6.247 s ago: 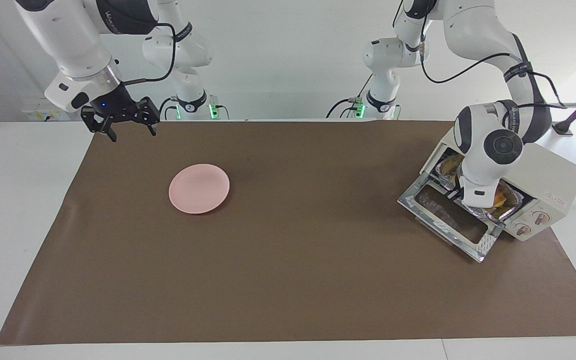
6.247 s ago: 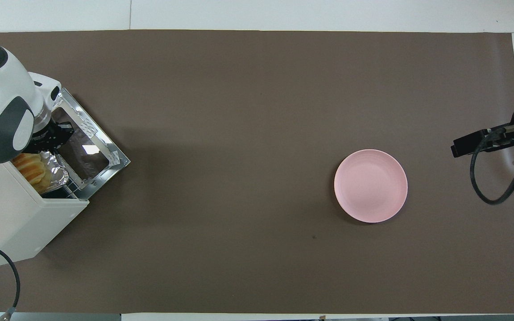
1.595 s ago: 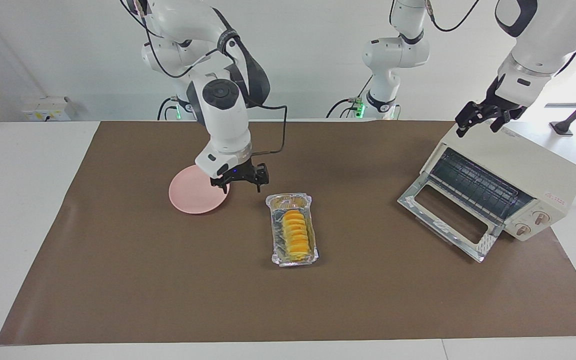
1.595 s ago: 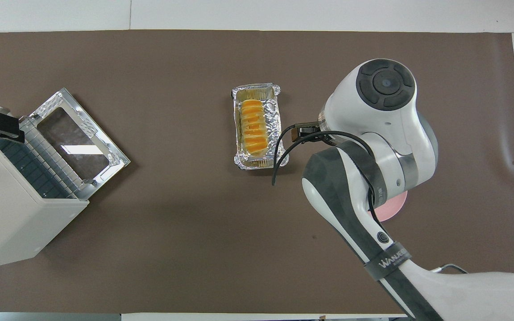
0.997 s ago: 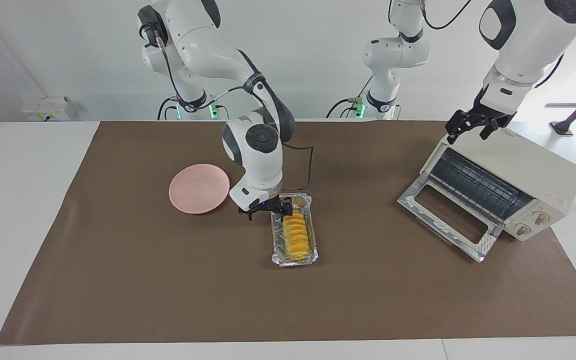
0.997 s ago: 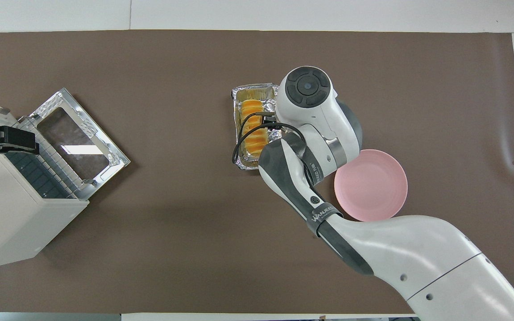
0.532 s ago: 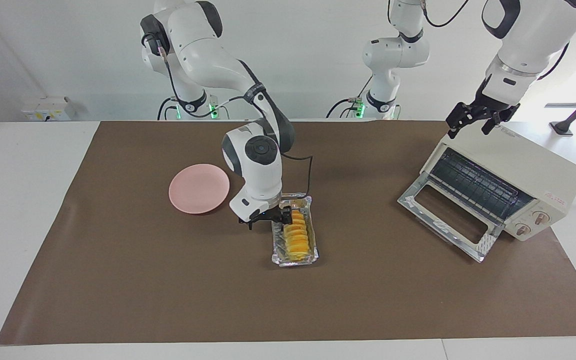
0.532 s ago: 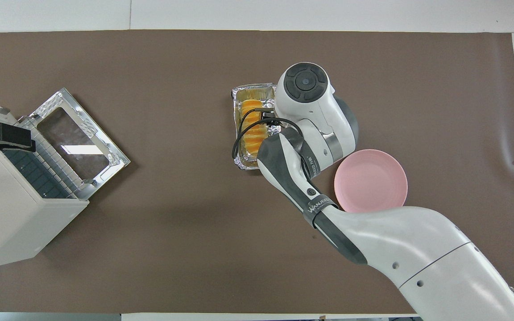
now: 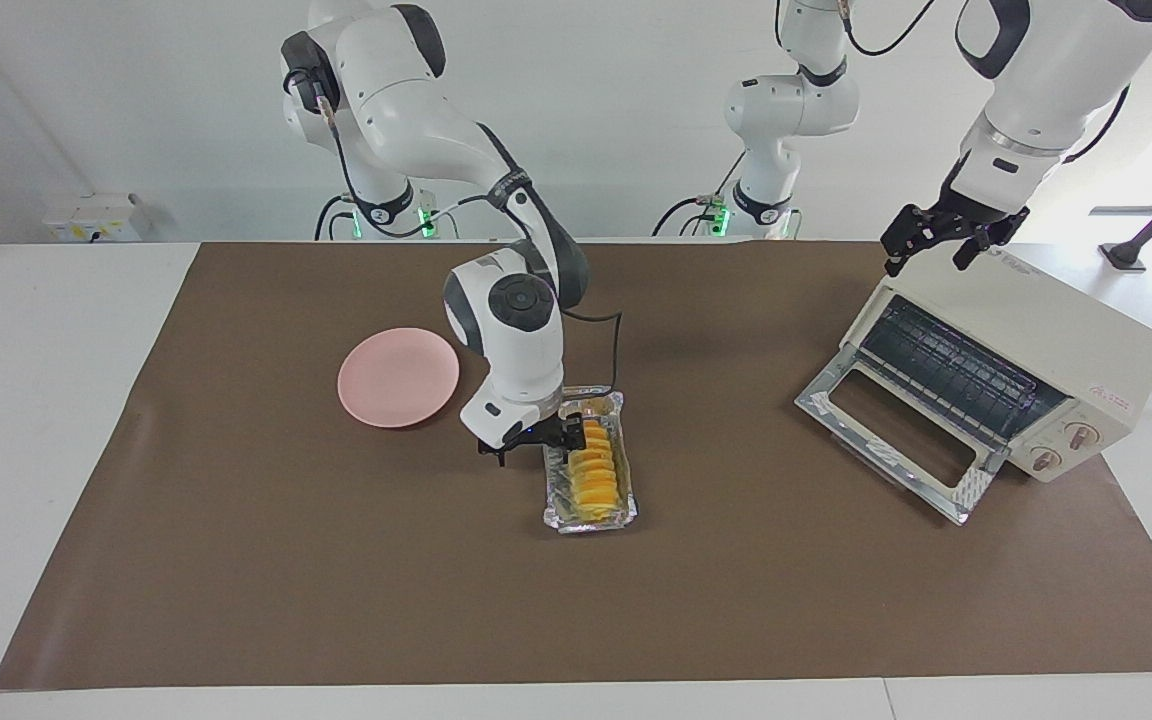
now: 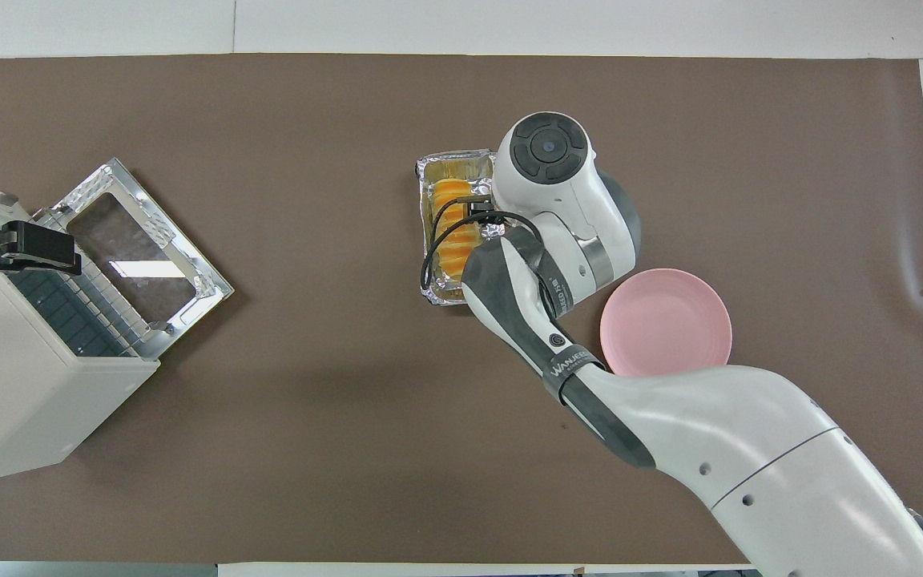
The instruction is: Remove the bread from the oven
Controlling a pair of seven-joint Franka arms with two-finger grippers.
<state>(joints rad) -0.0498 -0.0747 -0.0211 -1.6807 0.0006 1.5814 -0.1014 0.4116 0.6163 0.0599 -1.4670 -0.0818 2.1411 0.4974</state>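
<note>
The bread (image 9: 592, 468) lay in its foil tray (image 9: 589, 518) mid-worktop, outside the oven (image 9: 1026, 365). The right end effector (image 9: 532, 436), open, apparently straddled the tray's rim; closing could snag foil. The left end effector (image 9: 939, 235) waited open above the oven.

Parts hidden by the robot arm and the picture edges

From overhead, the right arm covers an edge of the pink plate (image 10: 674, 324), one side of the foil tray (image 10: 439, 232) and part of the bread (image 10: 452, 216); the oven (image 10: 13, 401) is cut off at the edge.
</note>
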